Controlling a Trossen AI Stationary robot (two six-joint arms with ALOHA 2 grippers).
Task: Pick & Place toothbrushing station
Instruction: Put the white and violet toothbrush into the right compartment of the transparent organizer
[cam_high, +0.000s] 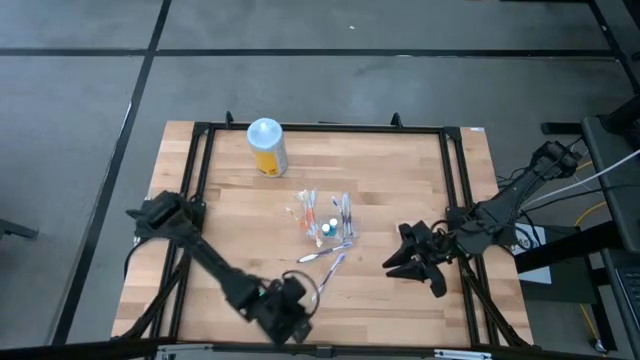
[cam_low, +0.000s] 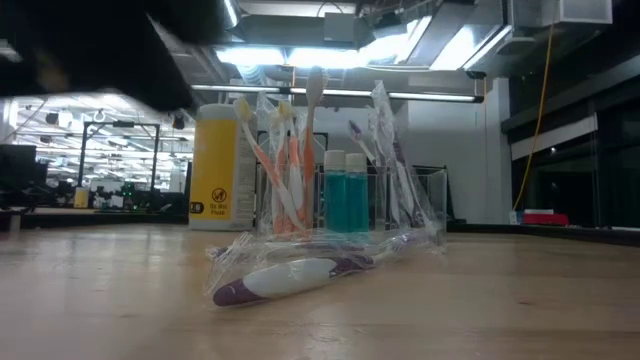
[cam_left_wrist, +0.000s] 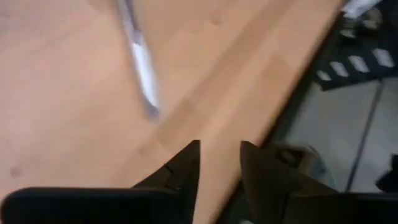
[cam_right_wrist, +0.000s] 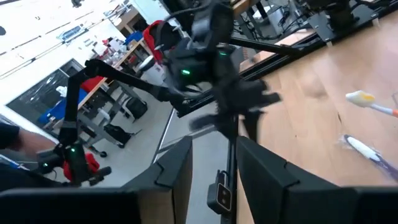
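Observation:
Clear cup-like holders (cam_high: 320, 215) stand at the table's middle with whitish, orange-pink and blue-purple toothbrushes upright in them (cam_low: 290, 165), beside two teal round-capped bottles (cam_low: 345, 200). Two wrapped whitish-purple toothbrushes (cam_high: 330, 257) lie flat on the table just in front of the holders; one is close in the low view (cam_low: 300, 275). My left gripper (cam_high: 290, 312) is open and empty at the table's near edge; a blurred toothbrush (cam_left_wrist: 140, 59) lies ahead of it. My right gripper (cam_high: 398, 252) is open and empty, to the right of the lying toothbrushes.
A yellow canister with a white lid (cam_high: 265, 146) stands at the far side of the table, left of the middle. A black frame (cam_high: 200, 150) runs round the table's edges. Bare wood lies at the table's left and near right. The right wrist view shows my left arm (cam_right_wrist: 211, 56) farther off.

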